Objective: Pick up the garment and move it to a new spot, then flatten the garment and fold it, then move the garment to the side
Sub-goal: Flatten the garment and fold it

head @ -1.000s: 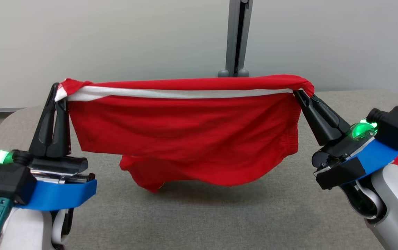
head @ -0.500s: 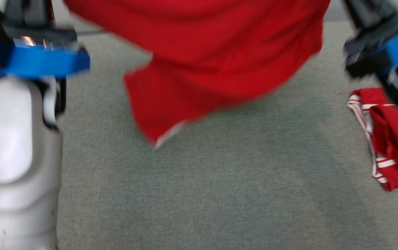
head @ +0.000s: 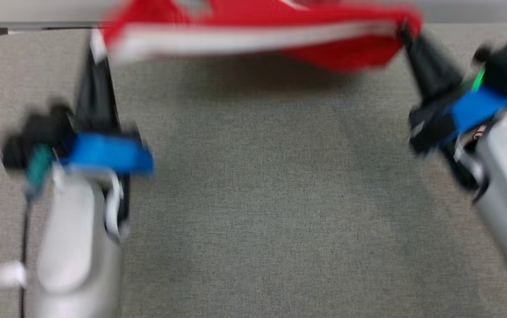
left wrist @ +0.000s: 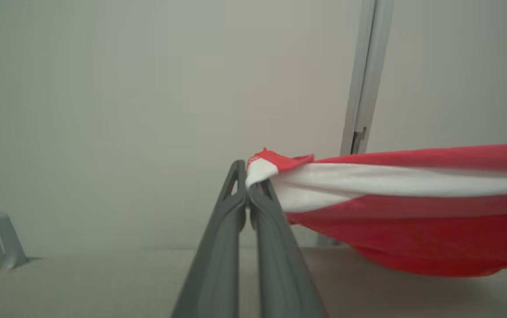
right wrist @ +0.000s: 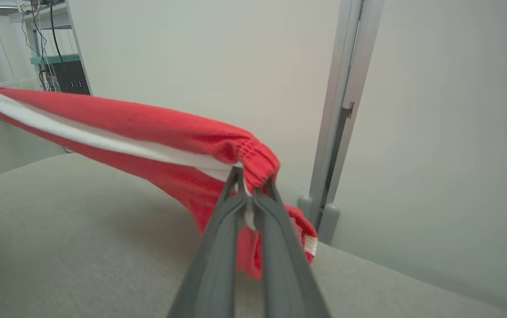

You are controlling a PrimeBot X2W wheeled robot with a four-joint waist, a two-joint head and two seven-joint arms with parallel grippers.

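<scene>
**Head view.** Pic badly blurred, detail limited. Garment [head: 257, 33], red w/ white band, hangs stretched between both grippers and is off the surface [head: 253, 198], with its shadow below. Left gripper [head: 95, 51] has one end at its fingertips and right gripper [head: 408, 37] has the other. I can't judge the jaw gap from this view.

**Left wrist view.** Left gripper [left wrist: 249, 185] is closed tight, fingers pressed together w/ the white-banded corner pinched at the tips. Garment [left wrist: 403, 207] runs off to one side of the fingers, sagging in the middle. The low part is near the surface [left wrist: 81, 282]; contact can't be told. A grey post stands beyond the tips.

**Right wrist view.** Right gripper [right wrist: 248, 181] is likewise clamped, holding the elastic hem at the tips. Cloth spans away from it, and some hangs just behind the fingers.

**Assessment.** I judge this as the carry/spread stage, w/ flattening not yet done.

**Next move.** It calls for:
- lowering both grippers level;
- holding the span taut;
- laying the sagging part down first;
- releasing only once the cloth lies flat.
</scene>
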